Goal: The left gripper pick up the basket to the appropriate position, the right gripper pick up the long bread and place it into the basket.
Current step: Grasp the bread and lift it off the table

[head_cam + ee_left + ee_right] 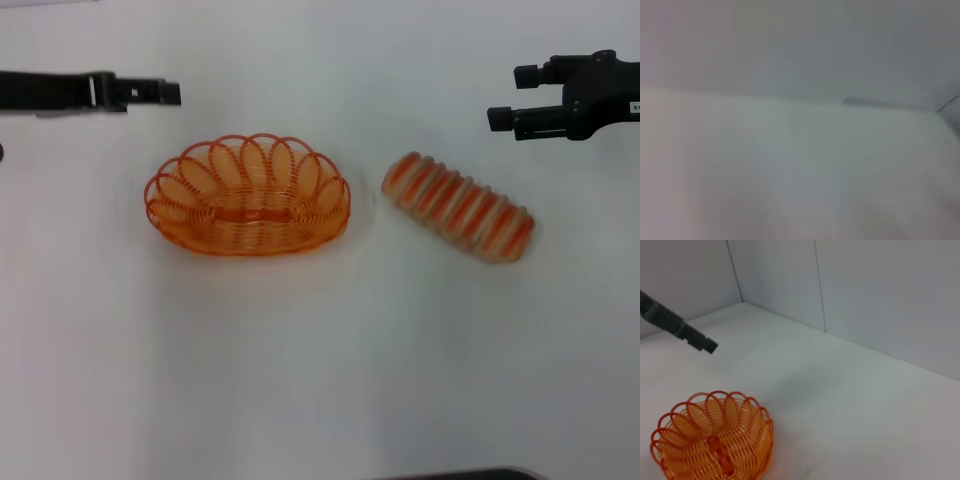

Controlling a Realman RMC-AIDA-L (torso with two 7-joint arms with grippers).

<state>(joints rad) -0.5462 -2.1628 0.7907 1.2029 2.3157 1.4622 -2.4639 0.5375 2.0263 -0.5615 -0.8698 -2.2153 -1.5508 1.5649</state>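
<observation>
The orange wire basket (250,236) stands upright on the white table, left of centre, with nothing inside; the right wrist view shows it too (747,440). The long bread (458,206), pale tan with orange stripes, lies slantwise on the table just right of the basket, not touching it. My left gripper (168,92) hovers at the far left, beyond the basket and apart from it, seen edge-on; it also shows in the right wrist view (709,345). My right gripper (512,97) hangs open at the far right, beyond the bread, holding nothing.
White table surface (320,380) spreads all around the basket and bread. Grey wall panels (865,295) close off the far side of the table. The left wrist view shows only the bare tabletop (790,175) and wall.
</observation>
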